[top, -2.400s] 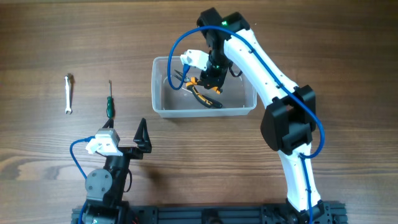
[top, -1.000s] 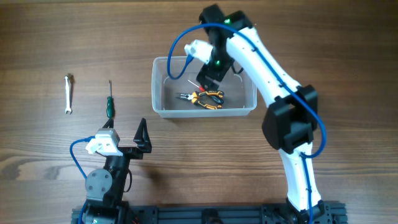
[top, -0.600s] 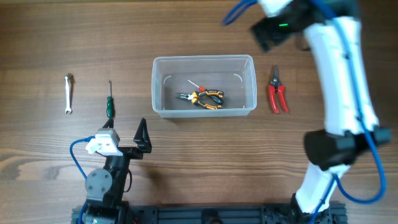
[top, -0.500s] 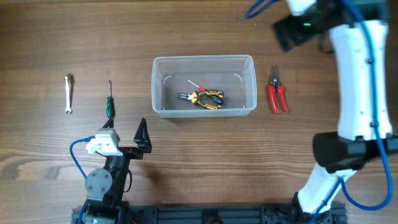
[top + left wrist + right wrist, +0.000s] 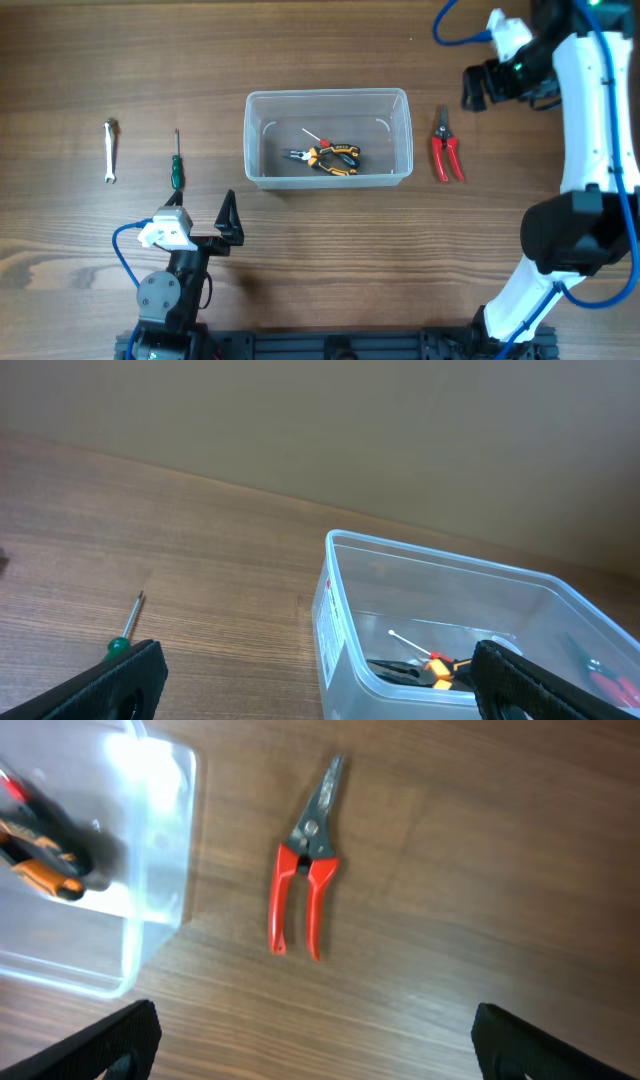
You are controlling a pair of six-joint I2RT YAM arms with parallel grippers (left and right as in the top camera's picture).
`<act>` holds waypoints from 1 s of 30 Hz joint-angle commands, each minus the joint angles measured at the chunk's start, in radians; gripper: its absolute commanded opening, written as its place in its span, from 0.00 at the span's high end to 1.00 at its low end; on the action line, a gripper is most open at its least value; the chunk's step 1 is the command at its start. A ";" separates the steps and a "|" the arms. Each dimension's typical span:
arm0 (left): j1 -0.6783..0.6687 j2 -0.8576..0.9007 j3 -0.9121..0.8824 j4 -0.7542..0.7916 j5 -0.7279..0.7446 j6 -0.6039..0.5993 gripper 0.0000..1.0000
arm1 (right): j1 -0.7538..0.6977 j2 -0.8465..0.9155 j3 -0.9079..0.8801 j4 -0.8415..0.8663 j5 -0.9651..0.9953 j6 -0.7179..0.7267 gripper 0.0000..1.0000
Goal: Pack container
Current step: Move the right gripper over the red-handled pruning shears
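Pliers [image 5: 325,158] now sit in the container [image 5: 327,94] mid-table, and your right gripper [image 5: 478,88], jaws apart and empty, has swung over the red snips [image 5: 445,150], likely next; left gripper [image 5: 205,238] parked, jaws apart.

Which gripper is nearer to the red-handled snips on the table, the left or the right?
Right. The right gripper hovers open just beyond the red-handled snips, slightly to their right; the left gripper sits far off, on the other side of the container.

Table [image 5: 330,250]: container [image 5: 327,93], wrench [image 5: 110,150], screwdriver [image 5: 176,165], red pliers [image 5: 445,152]
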 commanded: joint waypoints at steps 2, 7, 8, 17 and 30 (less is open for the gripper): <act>0.007 -0.007 -0.006 0.003 -0.010 0.021 0.00 | -0.002 0.009 -0.175 0.120 -0.011 0.024 0.00; 0.007 -0.007 -0.006 0.003 -0.010 0.021 0.00 | -0.027 0.009 -0.275 0.238 0.016 0.116 0.00; 0.007 -0.007 -0.006 0.003 -0.010 0.021 0.00 | -0.031 0.009 -0.285 0.248 0.018 0.129 0.00; 0.007 -0.007 -0.006 0.003 -0.010 0.021 0.00 | -0.038 0.009 -0.485 0.388 0.072 0.018 0.00; 0.007 -0.007 -0.006 0.003 -0.010 0.021 0.00 | -0.038 0.012 -0.600 0.539 0.088 0.029 0.00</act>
